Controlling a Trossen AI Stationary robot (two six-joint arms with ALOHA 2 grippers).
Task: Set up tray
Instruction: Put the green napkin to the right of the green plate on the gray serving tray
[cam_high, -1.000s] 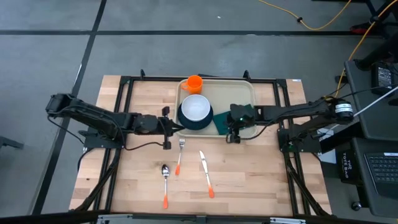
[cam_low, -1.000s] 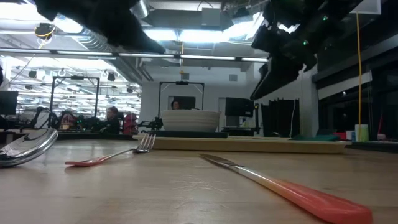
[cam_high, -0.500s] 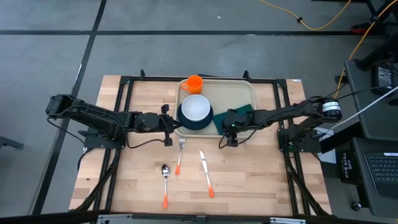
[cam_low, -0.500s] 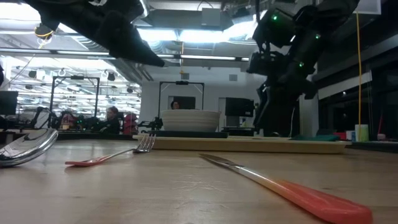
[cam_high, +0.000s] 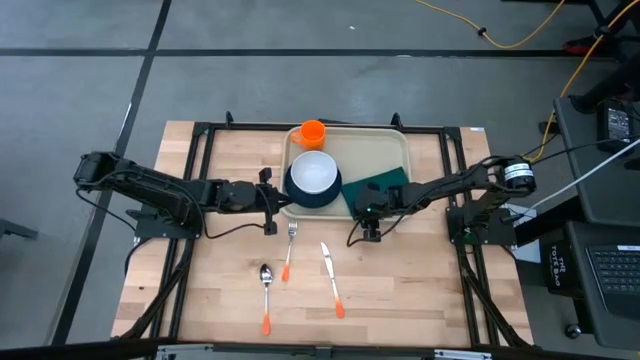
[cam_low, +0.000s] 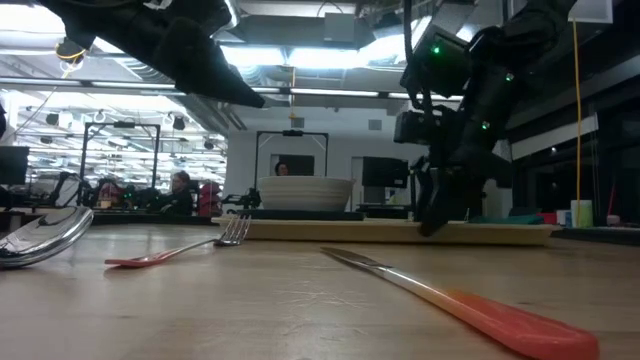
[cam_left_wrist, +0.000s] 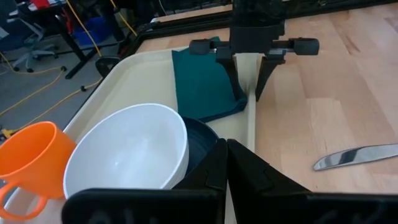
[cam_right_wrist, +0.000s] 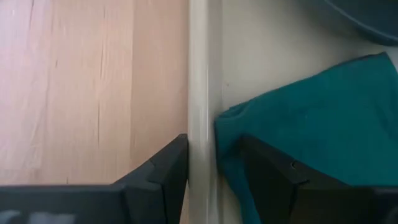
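The beige tray (cam_high: 385, 150) lies at the table's far middle. In it are an orange cup (cam_high: 313, 132), a white bowl (cam_high: 316, 174) on a dark plate (cam_high: 300, 200), and a dark green napkin (cam_high: 378, 188) lying flat. My right gripper (cam_left_wrist: 247, 93) is open and points down at the tray's near rim (cam_right_wrist: 200, 93), one finger inside over the napkin's near corner (cam_right_wrist: 233, 134), one outside. My left gripper (cam_high: 272, 197) is shut and hovers by the plate's left side, above the table. My right gripper straddles the tray's near rim (cam_left_wrist: 252, 109) from above, slanting in from the table's right. Whether its fingers (cam_right_wrist: 273, 177) touch the rim or the napkin I cannot tell.
On the bare wood near the tray lie a fork (cam_high: 290, 250), a knife (cam_high: 331, 280) and a spoon (cam_high: 266, 295), all with orange handles. Black frame rails (cam_high: 200, 150) run along the table's left, right and far sides.
My right gripper has gone down and a little toward the table's left, tipping more steeply downward, until its open fingers stand at the tray's near rim. The napkin, tray and cutlery have stayed where they were.
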